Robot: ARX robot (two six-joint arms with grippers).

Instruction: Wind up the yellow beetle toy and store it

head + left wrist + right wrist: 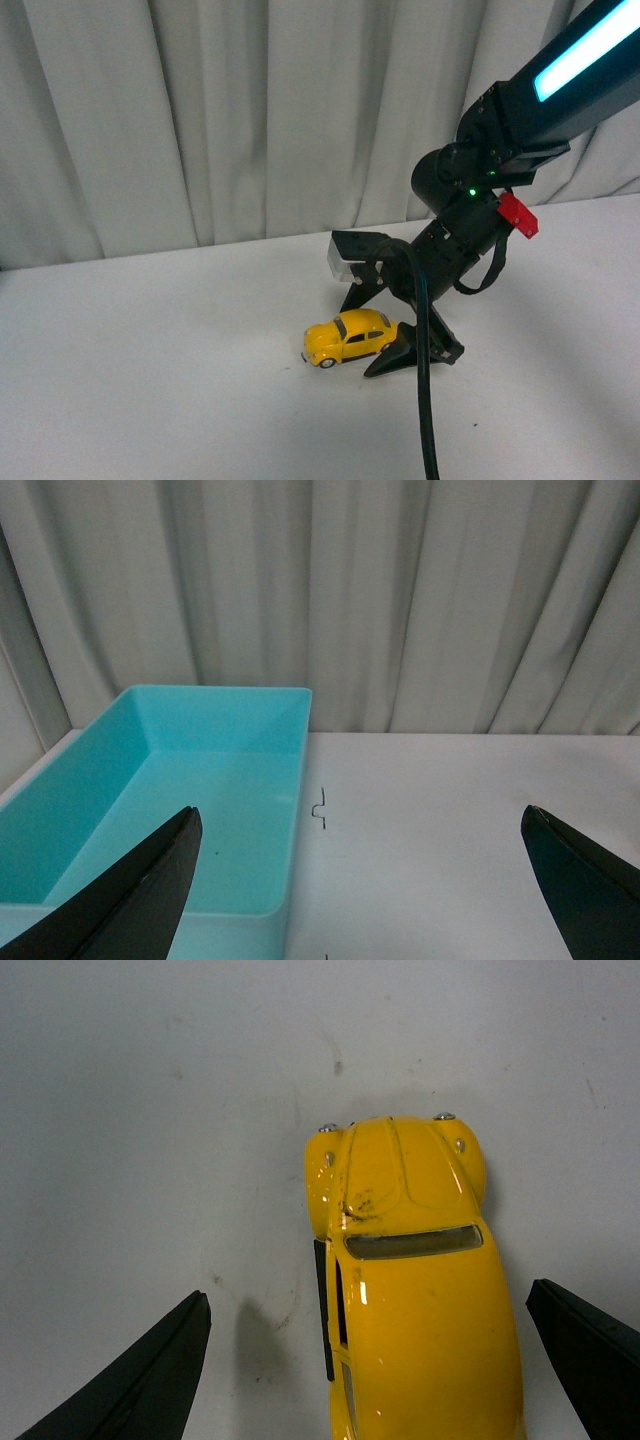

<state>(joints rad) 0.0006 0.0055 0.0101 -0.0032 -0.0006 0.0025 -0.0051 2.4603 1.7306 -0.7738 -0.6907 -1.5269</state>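
**Right hand astride toy, not closed**

White counter [150, 400]. Turquoise bin [230, 720] sits on it, seen only in the left wrist view. Left hand [360, 815] hangs above the counter, fingers wide apart, holding nothing. Right hand [367, 1300] is lowered, fingers apart either side of the yellow beetle toy [349, 338], with no contact visible. The toy stands on its wheels on the counter.

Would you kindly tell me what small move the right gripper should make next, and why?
Probably close the right gripper on the yellow beetle toy: its open jaws stand either side of the toy on the table. The right wrist view shows the toy nearer one jaw, so close gently.
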